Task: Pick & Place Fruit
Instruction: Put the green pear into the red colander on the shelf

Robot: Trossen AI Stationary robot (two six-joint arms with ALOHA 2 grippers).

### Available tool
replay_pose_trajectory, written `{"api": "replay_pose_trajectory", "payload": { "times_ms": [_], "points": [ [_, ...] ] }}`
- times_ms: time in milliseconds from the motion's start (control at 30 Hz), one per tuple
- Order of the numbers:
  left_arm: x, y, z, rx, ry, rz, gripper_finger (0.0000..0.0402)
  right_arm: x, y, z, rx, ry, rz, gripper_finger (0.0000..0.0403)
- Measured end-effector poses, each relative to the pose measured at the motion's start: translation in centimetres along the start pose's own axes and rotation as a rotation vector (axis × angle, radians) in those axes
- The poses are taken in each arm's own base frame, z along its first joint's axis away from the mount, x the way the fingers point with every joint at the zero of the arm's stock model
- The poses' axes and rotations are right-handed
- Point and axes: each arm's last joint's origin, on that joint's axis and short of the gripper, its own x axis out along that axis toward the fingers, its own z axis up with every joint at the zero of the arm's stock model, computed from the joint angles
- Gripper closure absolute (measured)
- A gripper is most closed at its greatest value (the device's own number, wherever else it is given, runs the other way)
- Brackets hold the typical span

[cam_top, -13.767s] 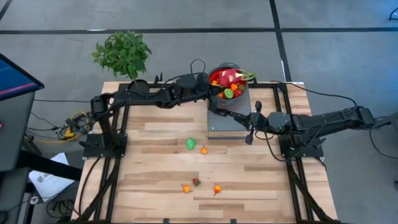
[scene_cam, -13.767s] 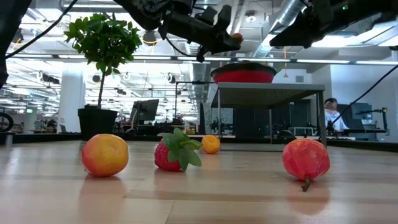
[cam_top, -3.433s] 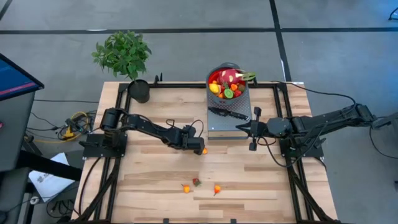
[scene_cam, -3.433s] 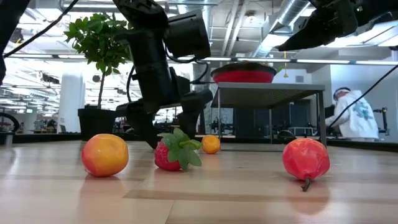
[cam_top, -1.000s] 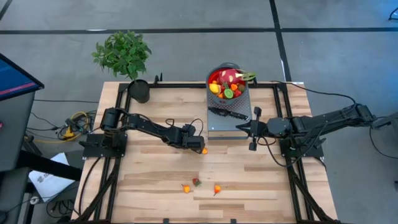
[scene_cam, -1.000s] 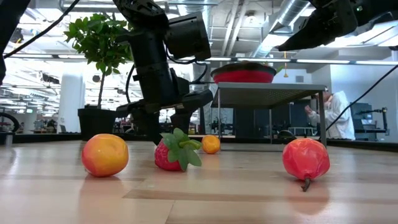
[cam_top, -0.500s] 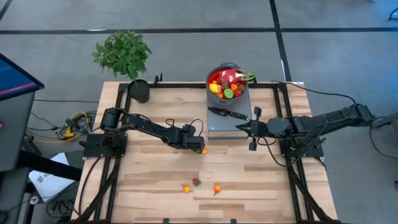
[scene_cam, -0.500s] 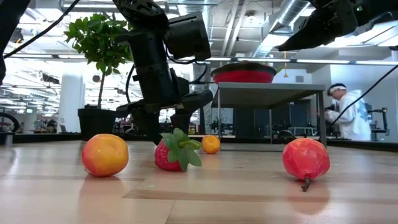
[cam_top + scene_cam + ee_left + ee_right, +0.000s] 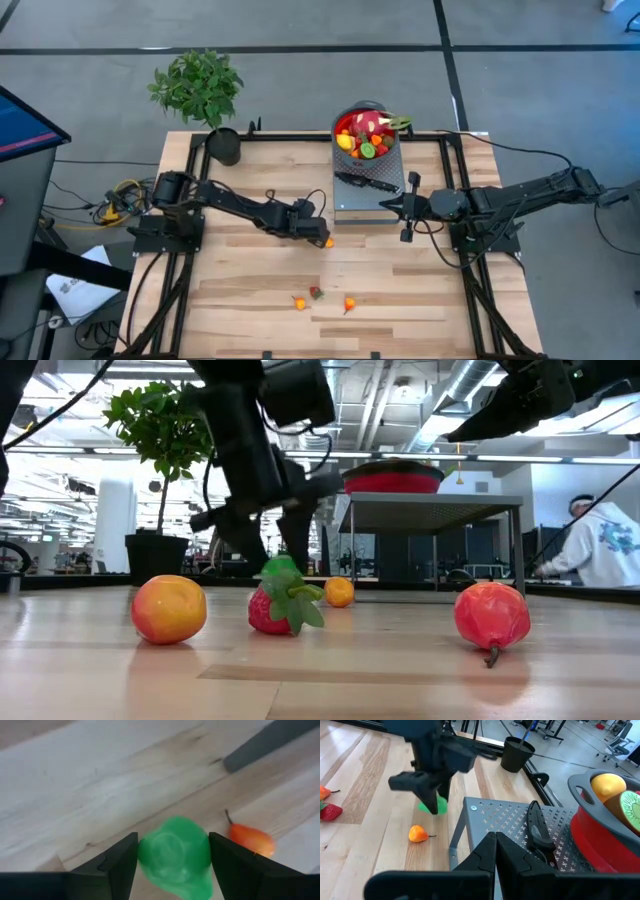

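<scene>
The left hand [image 9: 172, 857], pinching the green fruit [image 9: 175, 851], has just lifted it off the table [image 9: 250, 300] mid-table. Carrying to the bowl [image 9: 366, 137] likely comes next. The right hand [image 9: 495, 847] waits pressed together near the right edge.

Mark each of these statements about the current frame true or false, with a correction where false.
1. The left gripper is closed on a green fruit. True.
2. The right gripper is open over the red bowl. False: its fingers are shut, and it hangs beside the grey perforated stand, short of the red bowl.
3. The black-handled knife lies on the grey perforated stand. True.
4. A small orange fruit lies on the table near the held green one. True.
5. The table's near half holds no fruit. False: three small fruits lie there, among them a strawberry.
</scene>
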Motion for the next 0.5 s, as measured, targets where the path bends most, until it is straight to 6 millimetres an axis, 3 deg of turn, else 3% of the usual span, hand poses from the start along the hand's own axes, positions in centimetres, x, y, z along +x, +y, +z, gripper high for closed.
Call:
{"api": "replay_pose_trajectory", "payload": {
  "times_ms": [500],
  "points": [
    [-8.3, 0.7, 3.2, 0.022, -0.133, -0.202, 0.0182, 0.0, 0.0, 0.0, 0.0, 0.0, 0.0, 0.0403]
  ]
}}
